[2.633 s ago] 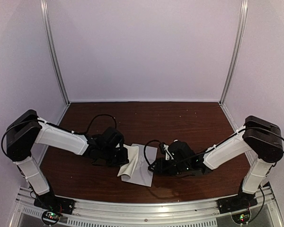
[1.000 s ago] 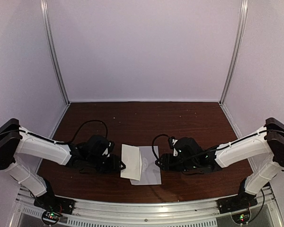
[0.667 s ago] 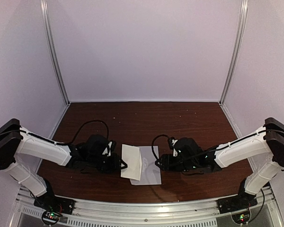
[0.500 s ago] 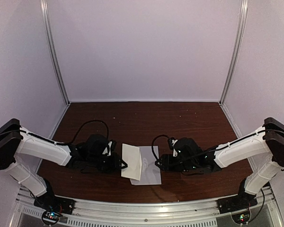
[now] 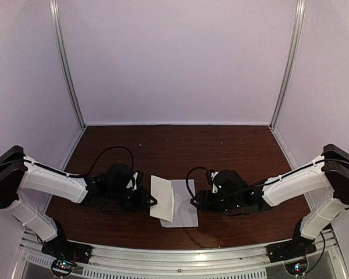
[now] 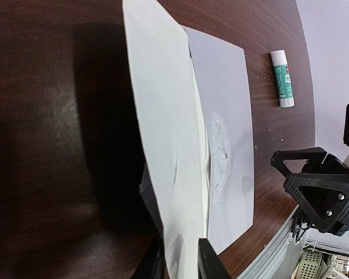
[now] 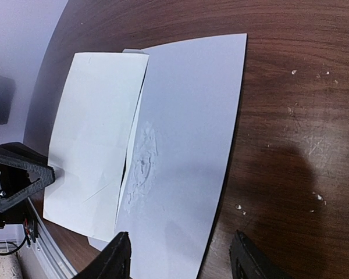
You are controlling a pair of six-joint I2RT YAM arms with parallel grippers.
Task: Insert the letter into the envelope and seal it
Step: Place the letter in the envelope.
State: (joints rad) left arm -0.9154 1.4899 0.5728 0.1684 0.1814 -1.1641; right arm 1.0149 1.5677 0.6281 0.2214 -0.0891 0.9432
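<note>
The white letter [image 5: 161, 196] lies left of and partly over the grey-lavender envelope [image 5: 187, 206] at the table's middle front. My left gripper [image 5: 149, 201] is closing on the letter's left edge, which is raised off the wood. In the left wrist view the letter [image 6: 163, 133] runs down between the jaws of the left gripper [image 6: 183, 264], and the envelope [image 6: 227, 116] lies flat with a rough patch on it. My right gripper [image 7: 183, 258] stands open over the envelope [image 7: 186, 128], its fingers apart with nothing gripped; the letter [image 7: 96, 145] is to its left.
A green-and-white glue stick [image 6: 282, 77] lies on the wood beyond the envelope. The dark wooden table [image 5: 221, 151] is walled on three sides by pale panels. Black cables loop behind both wrists. A metal rail runs along the near edge.
My left gripper has opened a little and is now closing on the letter's left edge. The right arm has barely moved and stays open.
</note>
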